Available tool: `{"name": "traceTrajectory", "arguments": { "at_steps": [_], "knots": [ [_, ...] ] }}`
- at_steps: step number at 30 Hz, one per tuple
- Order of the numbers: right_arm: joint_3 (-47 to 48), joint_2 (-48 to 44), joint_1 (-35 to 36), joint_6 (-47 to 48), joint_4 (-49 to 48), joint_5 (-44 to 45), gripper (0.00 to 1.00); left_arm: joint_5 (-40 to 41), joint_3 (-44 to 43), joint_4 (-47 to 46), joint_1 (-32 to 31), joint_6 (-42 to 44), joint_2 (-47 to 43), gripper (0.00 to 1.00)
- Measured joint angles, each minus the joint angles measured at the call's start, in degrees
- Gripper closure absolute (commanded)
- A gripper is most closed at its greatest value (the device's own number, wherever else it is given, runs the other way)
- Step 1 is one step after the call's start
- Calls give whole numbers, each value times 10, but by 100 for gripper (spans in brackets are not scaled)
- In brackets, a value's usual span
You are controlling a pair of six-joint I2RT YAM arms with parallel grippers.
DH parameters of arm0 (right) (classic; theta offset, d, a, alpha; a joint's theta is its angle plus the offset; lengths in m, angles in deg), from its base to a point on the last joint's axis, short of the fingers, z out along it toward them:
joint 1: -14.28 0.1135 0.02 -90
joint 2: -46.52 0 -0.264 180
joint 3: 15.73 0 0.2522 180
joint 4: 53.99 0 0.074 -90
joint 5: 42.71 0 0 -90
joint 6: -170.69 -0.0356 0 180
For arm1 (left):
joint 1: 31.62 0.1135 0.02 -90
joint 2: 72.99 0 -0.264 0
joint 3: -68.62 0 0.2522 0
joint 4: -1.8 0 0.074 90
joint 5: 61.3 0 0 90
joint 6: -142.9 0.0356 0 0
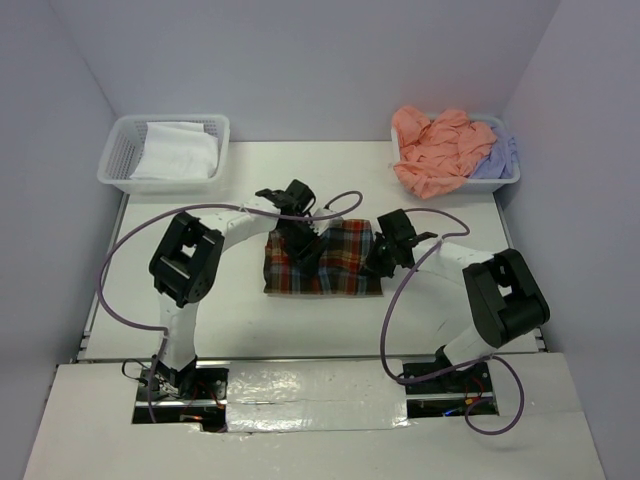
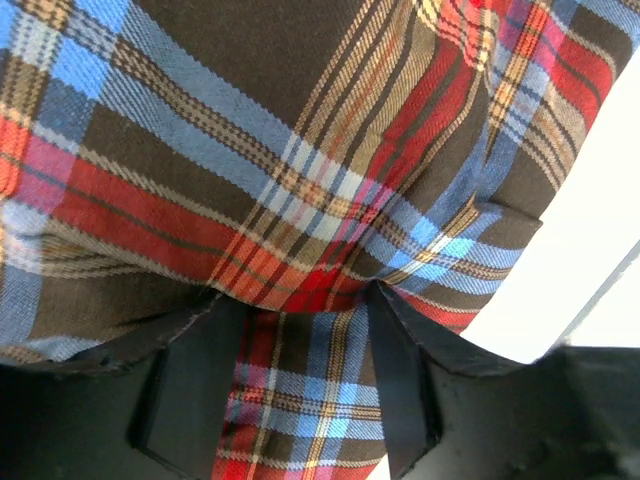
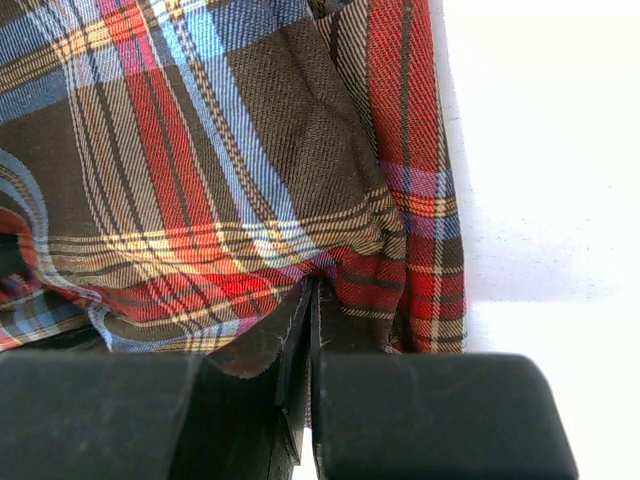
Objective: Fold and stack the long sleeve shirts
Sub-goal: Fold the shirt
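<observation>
What could go wrong, from left to right: the left gripper [image 2: 295,305] has its jaws apart astride a raised ridge of the plaid shirt [image 1: 340,268]. If it lifts or slides without closing, that side would likely be left behind and the fold would skew. The right gripper [image 3: 312,300] is pinched closed on a thin fold at the shirt's right edge. So small a bite could slip out, or catch only the top layer and pull the folded layers open. As for position, the plaid shirt lies as a roughly folded rectangle in the middle of the table [image 1: 250,315], between the two arms. The left gripper sits over its upper left part, with cloth filling the gap between its fingers [image 2: 400,385], though whether they press the cloth is hard to judge from so close. The right gripper meets the shirt's right edge. Farther right, a salmon-pink shirt [image 1: 435,150] and a lavender shirt [image 1: 497,160] lie heaped in the far-right basket [image 1: 505,182], well apart from both grippers.
</observation>
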Motion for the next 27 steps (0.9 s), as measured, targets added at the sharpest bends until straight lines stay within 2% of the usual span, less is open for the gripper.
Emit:
{"name": "traceTrajectory", "arguments": {
  "at_steps": [5,7,8,10,11,14,17,22,27],
  "knots": [
    [16,-4,0,18,33,23,91,31,-71,66,2,30,0,22],
    [36,-9,-1,35,62,45,87,35,-116,89,12,40,-4,2],
    [46,-12,-2,42,77,54,82,32,-130,93,23,41,-11,1],
    [66,-27,-4,57,101,72,72,21,-133,92,58,36,-43,1],
    [75,-37,-4,64,111,78,61,15,-118,85,84,25,-68,1],
    [99,-60,-4,80,132,90,47,12,-44,55,161,-5,-143,1],
    [109,-72,-5,88,139,95,40,20,46,28,203,-37,-183,1],
    [98,-67,-7,87,146,87,38,9,154,-3,183,-100,-156,1],
    [59,-50,-25,81,125,58,37,-39,169,-43,188,-159,-127,1]
  ]
}}
